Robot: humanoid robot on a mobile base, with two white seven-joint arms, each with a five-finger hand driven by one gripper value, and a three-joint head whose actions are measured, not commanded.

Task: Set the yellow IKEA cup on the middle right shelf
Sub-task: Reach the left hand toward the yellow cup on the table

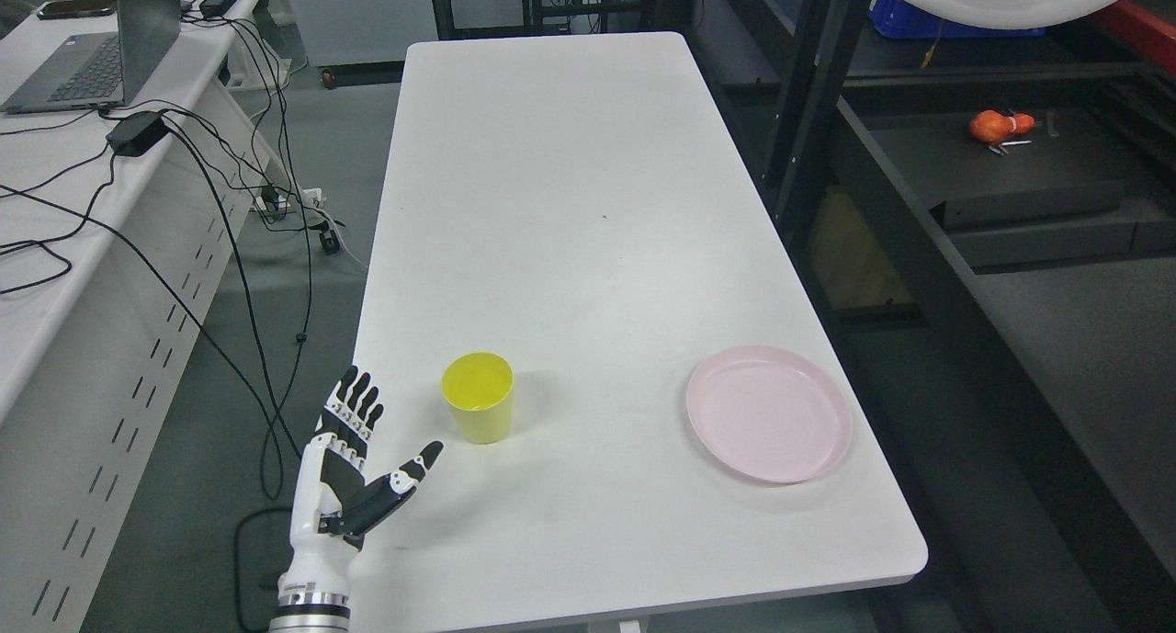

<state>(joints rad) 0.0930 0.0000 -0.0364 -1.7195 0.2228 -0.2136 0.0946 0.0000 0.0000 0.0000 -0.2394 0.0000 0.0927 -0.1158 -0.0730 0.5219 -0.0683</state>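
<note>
The yellow cup (pixel 477 397) stands upright near the worktop's (pixel 588 201) front-left corner, ungrasped; the left hand (pixel 354 463) hovers beside it, fingers (pixel 356 396) spread. Lifting and shelving remain, the shelf (pixel 1011 169) apparently at right.

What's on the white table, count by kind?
Cup: 1, yellow cup
Plate: 1, pink plate
Total: 2
The left hand is open beside the cup, not touching it.

Upright on white rectangular table (pixel 588 201), near front-left: yellow plastic cup (pixel 478 397). Well right: round pink plate (pixel 768 412). Left of cup: left hand (pixel 354 458).
</note>
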